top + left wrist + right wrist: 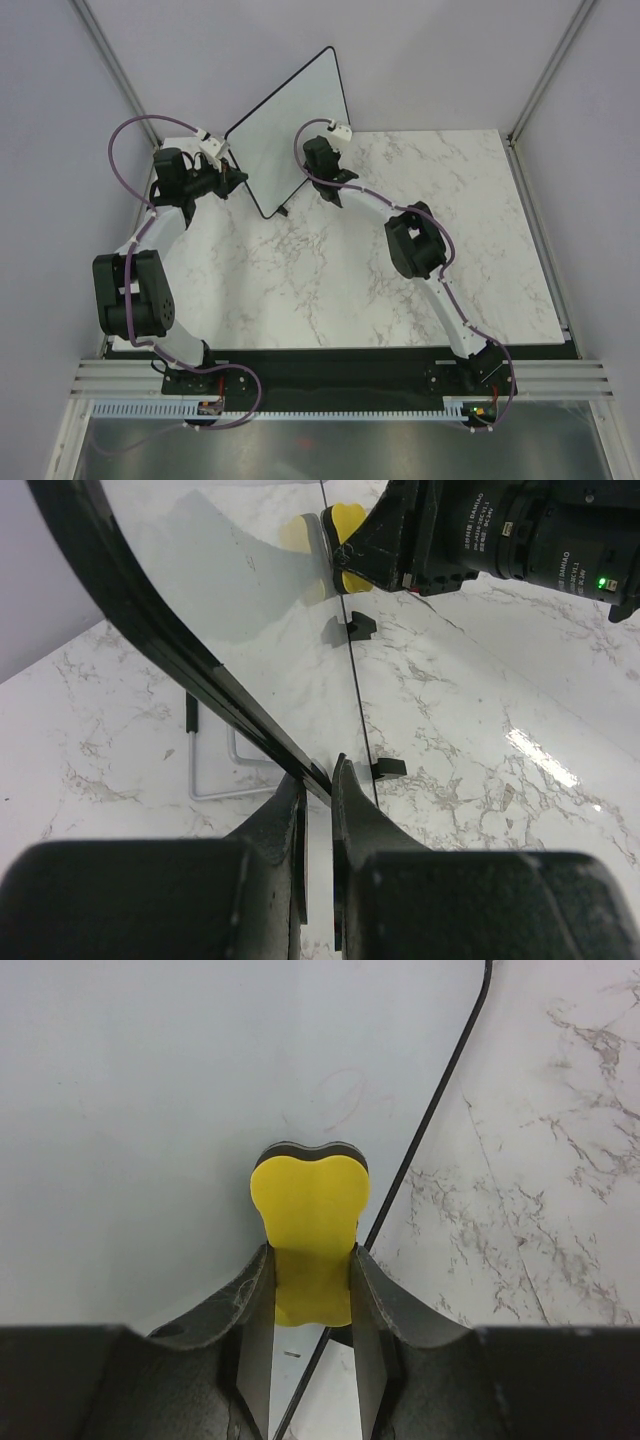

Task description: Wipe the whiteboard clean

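Left hand (pixel 318 776) pinches the edge of the glossy white, black-rimmed whiteboard (pixel 290 130) while right hand (pixel 312 1256) grips a yellow lobed eraser (pixel 310 1195); excess wiping pressure could tip the board.

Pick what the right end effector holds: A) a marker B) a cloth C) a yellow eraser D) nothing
C: the right end effector is shut on a yellow eraser, with the eraser's far end against the whiteboard.
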Controlling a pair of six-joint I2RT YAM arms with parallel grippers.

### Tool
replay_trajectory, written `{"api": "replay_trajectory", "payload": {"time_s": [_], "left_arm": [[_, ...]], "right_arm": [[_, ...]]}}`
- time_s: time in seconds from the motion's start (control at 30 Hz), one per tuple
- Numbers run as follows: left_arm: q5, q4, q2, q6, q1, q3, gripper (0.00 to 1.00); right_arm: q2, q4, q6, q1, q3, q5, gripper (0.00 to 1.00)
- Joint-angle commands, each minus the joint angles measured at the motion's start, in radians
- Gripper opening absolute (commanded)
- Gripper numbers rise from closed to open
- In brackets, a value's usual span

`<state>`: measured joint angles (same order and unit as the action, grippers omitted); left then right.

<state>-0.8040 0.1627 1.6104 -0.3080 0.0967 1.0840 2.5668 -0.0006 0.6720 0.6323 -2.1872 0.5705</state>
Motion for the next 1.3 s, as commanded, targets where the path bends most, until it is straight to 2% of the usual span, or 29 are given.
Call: {"api": "replay_trajectory", "payload": {"time_s": [0.0,0.47,0.83,1.27], "left_arm": [[0.152,-0.049,0.045,-0.189,0.014,-0.029,0.02],[0.151,-0.046,0.042,-0.165,0.031,-0.024,0.02],[0.106,-0.104,-0.043,-0.171,0.086,-0.076,0.02],[0.097,-0.081,0.000,-0.161,0.112,-0.101,0.02]], "right_arm": [[0.036,0.034,0.047,0.029,-0.028,-0.047,0.00],[-0.005,0.143,-0.006,0.103,0.164,-0.081,0.00],[-0.043,0.151,-0.048,0.075,0.164,-0.083,0.00],[-0.039,0.283,-0.054,0.127,0.233,-0.208,0.00]]}}
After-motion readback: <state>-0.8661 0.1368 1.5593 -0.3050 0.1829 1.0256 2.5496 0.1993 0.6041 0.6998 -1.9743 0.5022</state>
